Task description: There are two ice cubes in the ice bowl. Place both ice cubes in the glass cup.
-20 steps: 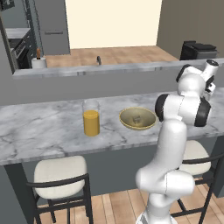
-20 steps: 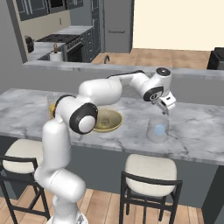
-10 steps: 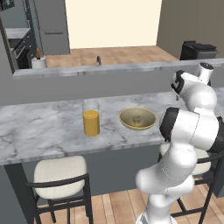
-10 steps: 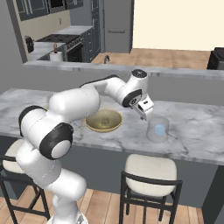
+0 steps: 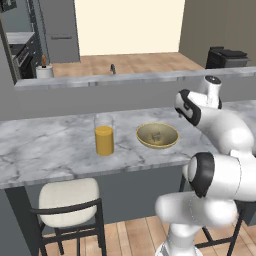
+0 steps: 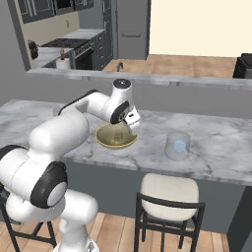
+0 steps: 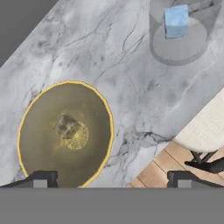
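End effector, jaws wide and empty, now over ice bowl, seemingly away from glass cup.

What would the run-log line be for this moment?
gripper: open, empty, above ice bowl | ice cube in glass cup | second ice cube in bowl | next: grasp it

The scene was lit evenly and softly, as rendered pictures are, with no single strong lamp. The cream wall at the back was the brightest area, flat and shadowless. The marble counter showed no glare, and the bowl and the glass of orange drink cast barely any shadow on it. The space under the counter was dim and grey. All views were low in detail and slightly soft. From the hand view, the bowl's rim stayed crisp, while the clear cup looked faint against the marble.
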